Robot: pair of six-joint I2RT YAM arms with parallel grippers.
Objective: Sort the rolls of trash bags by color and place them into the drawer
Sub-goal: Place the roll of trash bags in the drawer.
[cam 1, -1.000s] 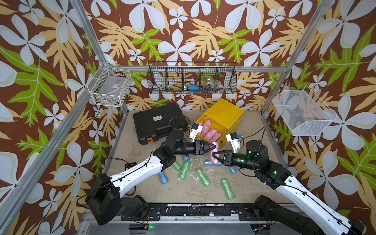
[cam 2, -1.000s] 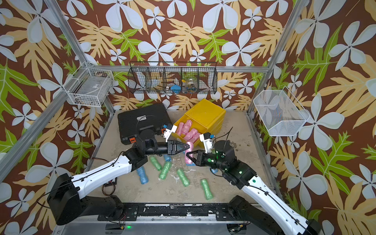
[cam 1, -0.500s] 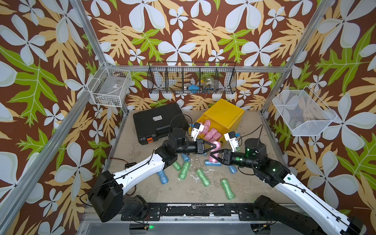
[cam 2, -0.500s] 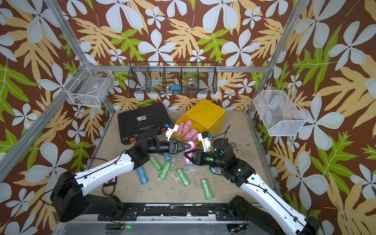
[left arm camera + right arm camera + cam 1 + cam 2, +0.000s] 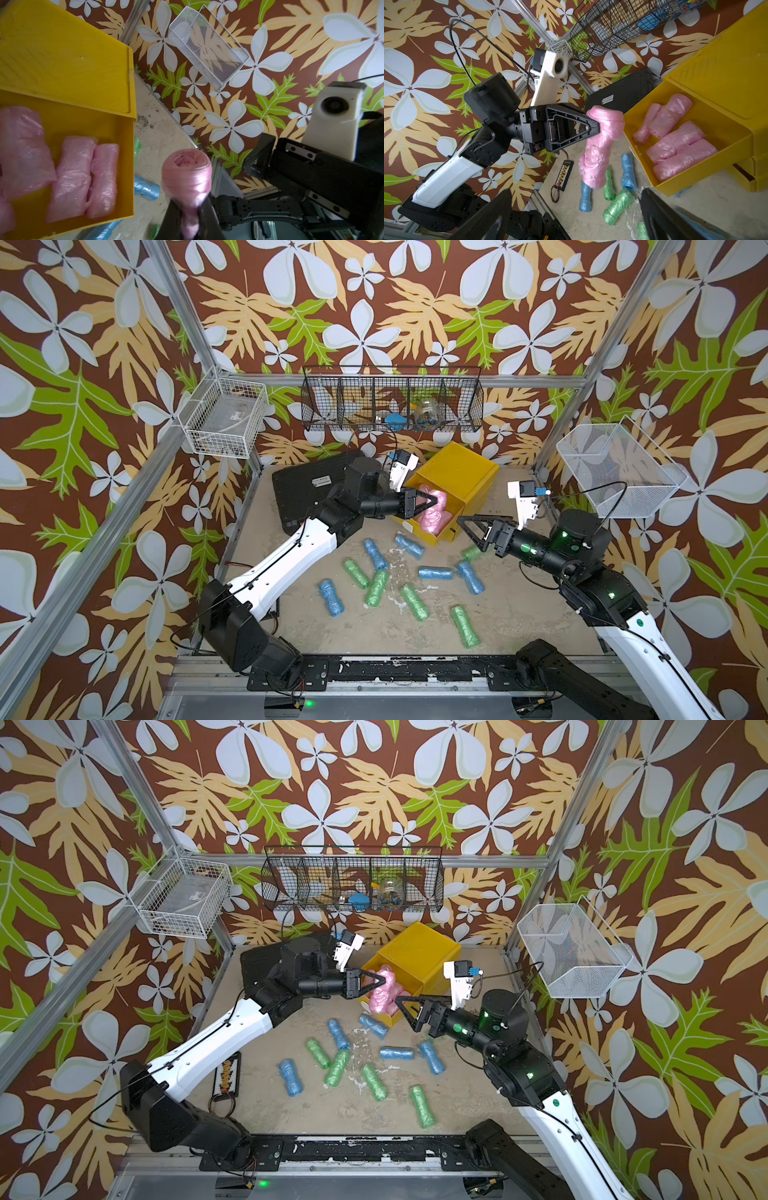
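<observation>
**Left end effector (image 5: 596, 126) pinches a pink roll at the drawer's edge; right end effector (image 5: 467, 533) stands empty**

The left end effector is closed on a pink trash-bag roll (image 5: 600, 145); it grips near one end, so the rest of the roll dangles free; this likely lets the roll be lowered lengthwise alongside the others. In the right wrist view the roll hangs just beside the open yellow drawer (image 5: 695, 182), above the tabletop (image 5: 519, 614) and not yet inside. The right end effector has its jaws spread wide and holds nothing; it sits near the drawer's front corner, facing the left one, which suggests a handover between the arms.

Several pink rolls (image 5: 681, 141) already lie side by side in the drawer; it seems reserved for pink. Blue rolls (image 5: 376, 553) and green rolls (image 5: 465, 626) lie scattered and mixed on the tabletop, unsorted. The drawer is pulled out of a yellow cabinet (image 5: 457, 464) whose lower drawers look shut.

The rolls are soft cylinders of thin, crinkled, glossy film; the held one bulges and narrows under the grip, so it will likely deform and not slide. The drawer is smooth rigid plastic with straight walls; the tabletop is rough, stained and grey-beige.
</observation>
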